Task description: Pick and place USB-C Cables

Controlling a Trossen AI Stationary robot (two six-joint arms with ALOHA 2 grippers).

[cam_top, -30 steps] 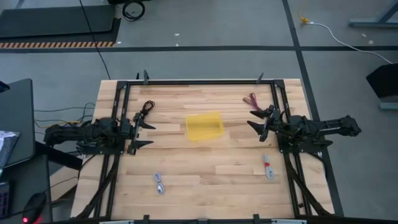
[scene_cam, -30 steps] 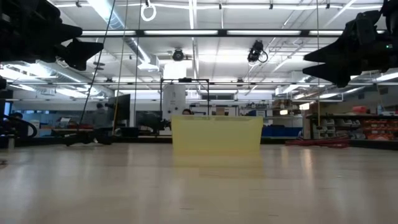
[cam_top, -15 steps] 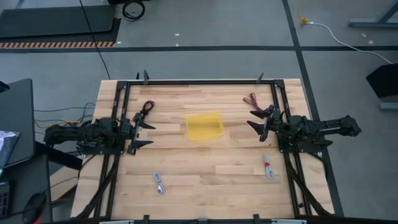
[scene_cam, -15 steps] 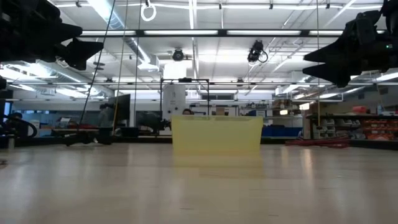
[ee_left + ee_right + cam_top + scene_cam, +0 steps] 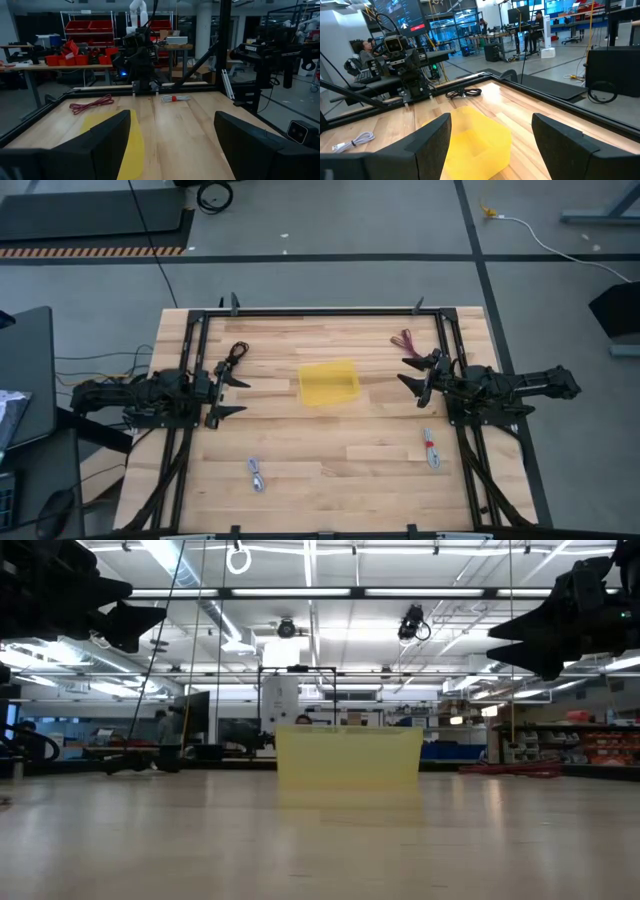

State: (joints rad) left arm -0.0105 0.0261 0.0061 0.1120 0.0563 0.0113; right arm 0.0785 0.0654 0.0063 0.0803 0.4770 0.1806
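High view, near edge first: the grey-silver cable (image 5: 256,475) lies on the wooden table (image 5: 330,455) toward the near left, well apart from everything else. Toward the near right, the white cable with a red band (image 5: 431,448) rests just in front of the right arm's base. The same white bundle shows in the left wrist view (image 5: 175,98), lying flat on the wood across the table.

At mid-depth, the left end effector (image 5: 231,393) hovers over the left side of the table with its fingers spread wide, holding nothing; the two dark fingers (image 5: 107,142) frame the left wrist view with a broad gap between them. Opposite it, the right end effector (image 5: 416,370) hangs over the right side, likewise spread wide and empty, its fingers (image 5: 432,137) well apart in the right wrist view. Between the two sits the yellow bin (image 5: 329,383), near the table's middle; the low view shows it (image 5: 348,758) standing upright on the wood, with both arms dark above it at either edge.

Farther back, the black cable (image 5: 236,356) lies just beyond the left end effector, toward the far left. The dark red cable (image 5: 406,340) lies toward the far right, just beyond the right end effector. None of the four cables is in the bin.
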